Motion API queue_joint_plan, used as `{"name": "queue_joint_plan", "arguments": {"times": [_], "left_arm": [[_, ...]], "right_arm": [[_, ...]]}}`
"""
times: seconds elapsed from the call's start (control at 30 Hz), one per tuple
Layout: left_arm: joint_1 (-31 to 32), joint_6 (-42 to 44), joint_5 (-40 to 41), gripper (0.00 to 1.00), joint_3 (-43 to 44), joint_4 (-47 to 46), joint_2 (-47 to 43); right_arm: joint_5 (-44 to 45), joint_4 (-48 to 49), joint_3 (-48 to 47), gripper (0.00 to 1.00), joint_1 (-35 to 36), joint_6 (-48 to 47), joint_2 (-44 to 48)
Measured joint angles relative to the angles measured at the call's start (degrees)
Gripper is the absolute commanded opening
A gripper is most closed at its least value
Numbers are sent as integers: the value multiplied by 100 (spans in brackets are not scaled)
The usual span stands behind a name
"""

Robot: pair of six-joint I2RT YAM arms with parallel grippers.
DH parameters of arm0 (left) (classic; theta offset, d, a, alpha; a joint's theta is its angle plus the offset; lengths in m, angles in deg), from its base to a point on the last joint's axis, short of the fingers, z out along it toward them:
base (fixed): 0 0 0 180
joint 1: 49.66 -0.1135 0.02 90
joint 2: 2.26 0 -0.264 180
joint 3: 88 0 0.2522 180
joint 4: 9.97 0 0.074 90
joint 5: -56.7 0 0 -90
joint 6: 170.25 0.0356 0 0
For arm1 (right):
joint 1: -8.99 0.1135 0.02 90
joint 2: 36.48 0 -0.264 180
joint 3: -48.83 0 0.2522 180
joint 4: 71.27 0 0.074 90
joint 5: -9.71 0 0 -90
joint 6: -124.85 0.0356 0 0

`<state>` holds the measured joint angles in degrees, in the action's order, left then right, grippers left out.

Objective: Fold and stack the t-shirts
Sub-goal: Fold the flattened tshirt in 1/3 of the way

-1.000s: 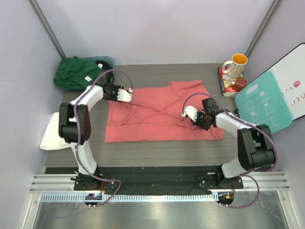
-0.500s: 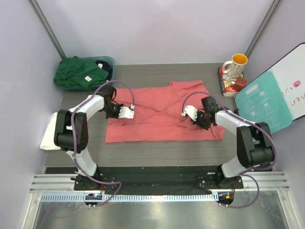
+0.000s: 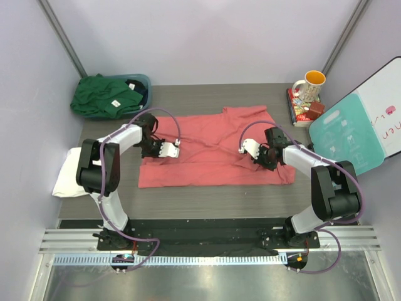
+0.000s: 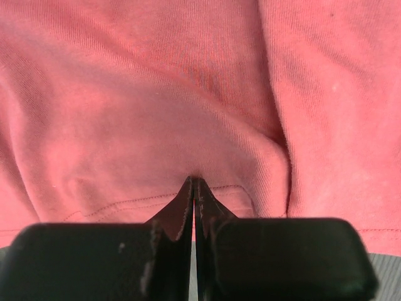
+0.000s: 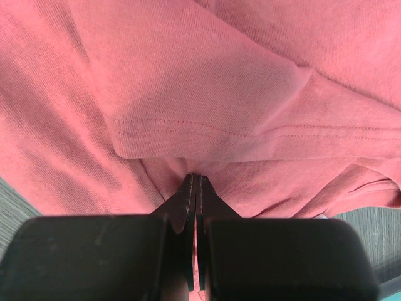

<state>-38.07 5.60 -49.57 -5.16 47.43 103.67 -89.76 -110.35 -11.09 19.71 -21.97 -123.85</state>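
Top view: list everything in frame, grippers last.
red shirt: 1, coral-red, spread mid-table
green shirt: 1, dark green, over tub
white shirt: 1, white, table's left edge
tub: 1, teal, far-left corner
mug: 1, white patterned, far right, on books
books: count unclear, red, far right
board: 1, teal, right edge
whiteboard: 1, white, behind board
table: 1, dark grey, centre
left gripper: 1, black, shut on red shirt
right gripper: 1, black, shut on red shirt

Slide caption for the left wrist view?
Left gripper shut on the coral-red t-shirt near its stitched hem.
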Motion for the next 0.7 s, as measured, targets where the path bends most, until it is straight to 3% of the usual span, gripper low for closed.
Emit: {"name": "queue_joint_plan", "arguments": {"times": [0.33,0.7], "left_arm": [[-26,341,686,0,-310,-313,-173],[-326,608,879,4,-315,-319,-181]], "right_arm": [[11,116,131,2,0,-48,92],[7,262,280,2,0,-168,205]]}}
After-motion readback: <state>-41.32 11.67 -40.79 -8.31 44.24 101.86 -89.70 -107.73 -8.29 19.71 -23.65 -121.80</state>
